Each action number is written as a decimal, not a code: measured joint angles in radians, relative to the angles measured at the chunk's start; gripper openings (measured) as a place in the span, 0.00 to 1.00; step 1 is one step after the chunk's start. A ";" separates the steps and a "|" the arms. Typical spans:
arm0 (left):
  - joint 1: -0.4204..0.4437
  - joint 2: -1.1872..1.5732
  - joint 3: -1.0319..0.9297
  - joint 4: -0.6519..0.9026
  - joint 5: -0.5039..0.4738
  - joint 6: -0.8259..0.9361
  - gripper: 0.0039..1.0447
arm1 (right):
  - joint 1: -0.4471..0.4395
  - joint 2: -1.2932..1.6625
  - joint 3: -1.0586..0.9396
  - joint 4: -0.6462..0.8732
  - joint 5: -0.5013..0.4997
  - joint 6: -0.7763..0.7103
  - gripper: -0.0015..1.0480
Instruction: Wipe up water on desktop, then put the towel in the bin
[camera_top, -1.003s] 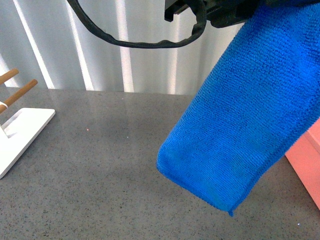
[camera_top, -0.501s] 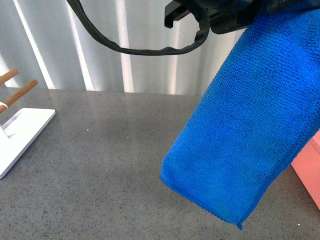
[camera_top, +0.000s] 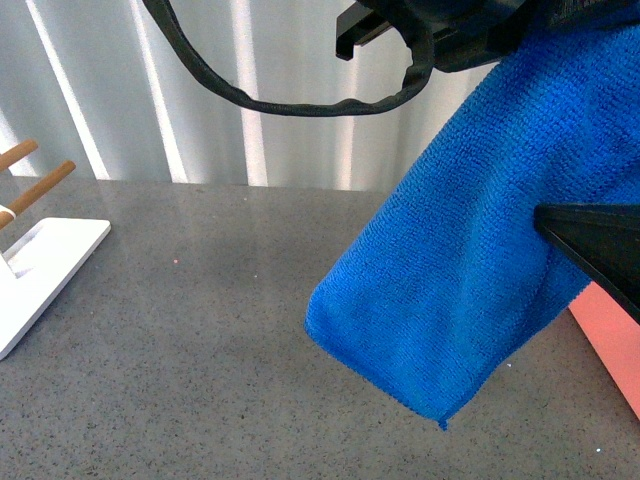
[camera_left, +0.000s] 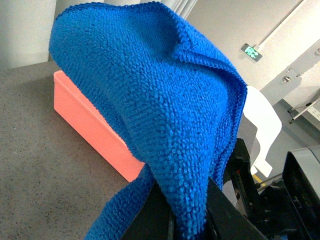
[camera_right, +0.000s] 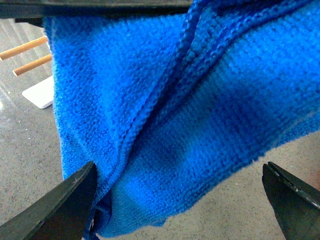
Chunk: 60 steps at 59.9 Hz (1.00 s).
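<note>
The blue towel (camera_top: 470, 260) hangs in the air over the speckled grey desktop (camera_top: 200, 340), its lower corner just above the surface. My left gripper (camera_left: 187, 220) is shut on the towel (camera_left: 150, 100), pinching a fold between its black jaws. Its arm shows at the top of the front view (camera_top: 450, 30). The salmon-pink bin (camera_top: 615, 345) stands at the right, partly hidden by the towel, and also shows in the left wrist view (camera_left: 90, 120). My right gripper (camera_right: 180, 200) is open, its fingers (camera_right: 70, 205) spread wide just before the hanging towel (camera_right: 175, 110).
A flat white stand (camera_top: 40, 265) with wooden pegs (camera_top: 35, 185) sits at the left edge of the desktop; it also shows in the right wrist view (camera_right: 40, 92). A black cable (camera_top: 280, 95) loops down from the left arm. White ribbed wall behind.
The hanging towel has swung a little to the left and its lower corner has lifted slightly. A black finger of my right gripper has come into the front view at the right.
</note>
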 joint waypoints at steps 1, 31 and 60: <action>0.000 0.000 0.000 -0.001 0.000 0.000 0.04 | 0.001 0.004 0.002 0.005 0.000 0.002 0.93; -0.003 -0.011 0.011 -0.023 -0.006 -0.006 0.04 | 0.005 0.078 0.048 0.084 0.008 0.065 0.27; 0.006 -0.023 0.019 -0.059 -0.032 -0.005 0.04 | -0.051 0.012 0.073 0.044 -0.012 0.091 0.04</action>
